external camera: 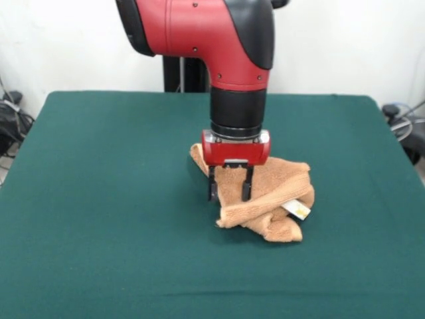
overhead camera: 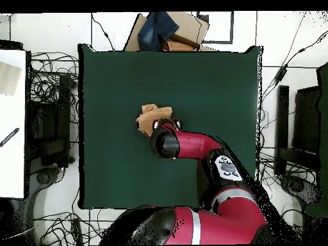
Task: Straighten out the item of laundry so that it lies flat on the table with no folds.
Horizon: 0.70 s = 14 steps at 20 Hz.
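Note:
The peach-tan towel (external camera: 272,199) lies crumpled and folded over itself near the middle of the dark green table (external camera: 99,199). Its small white label (external camera: 297,210) shows at the front right edge. My gripper (external camera: 229,191) hangs straight down over the towel's left part, its two black fingers (external camera: 212,187) apart with towel cloth showing between them, the tips at cloth level. In the overhead view the towel (overhead camera: 151,117) is partly hidden under the arm, and the gripper itself is hidden by the wrist.
The red and black arm (overhead camera: 192,146) reaches from the base at the bottom of the overhead view. A cardboard box with blue cloth (overhead camera: 168,31) sits beyond the table's far edge. Cables lie on the floor around the table (overhead camera: 211,83).

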Each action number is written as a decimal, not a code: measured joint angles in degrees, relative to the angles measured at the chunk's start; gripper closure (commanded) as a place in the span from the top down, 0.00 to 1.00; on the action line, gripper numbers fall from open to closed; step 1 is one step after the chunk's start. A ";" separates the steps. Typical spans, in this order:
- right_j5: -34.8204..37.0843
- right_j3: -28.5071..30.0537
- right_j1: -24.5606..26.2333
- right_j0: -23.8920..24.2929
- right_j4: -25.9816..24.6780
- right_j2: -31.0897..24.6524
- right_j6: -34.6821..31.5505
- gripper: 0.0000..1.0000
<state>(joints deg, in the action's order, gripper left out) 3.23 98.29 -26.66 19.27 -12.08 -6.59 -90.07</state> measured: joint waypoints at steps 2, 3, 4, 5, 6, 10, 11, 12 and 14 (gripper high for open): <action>0.00 0.02 -0.07 -0.15 0.12 -0.17 0.00 1.00; -0.01 0.01 -0.08 -0.22 0.18 -0.18 0.00 1.00; 0.00 0.02 -0.11 -0.30 0.22 -0.21 0.00 1.00; 0.00 0.02 -0.14 -0.31 0.27 -0.26 0.00 1.00; 0.00 0.02 -0.24 -0.30 0.27 -0.37 0.00 1.00; 0.00 0.02 -0.43 -0.30 0.28 -0.69 0.00 1.00; 0.00 0.02 -0.40 -0.32 0.38 -0.70 0.00 1.00; 0.00 0.02 -0.37 -0.37 0.44 -0.70 0.00 1.00; -0.01 0.00 -0.18 -0.66 0.53 -0.69 0.00 1.00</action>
<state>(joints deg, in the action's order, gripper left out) 3.22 98.29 -26.84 18.62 -11.55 -7.28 -90.07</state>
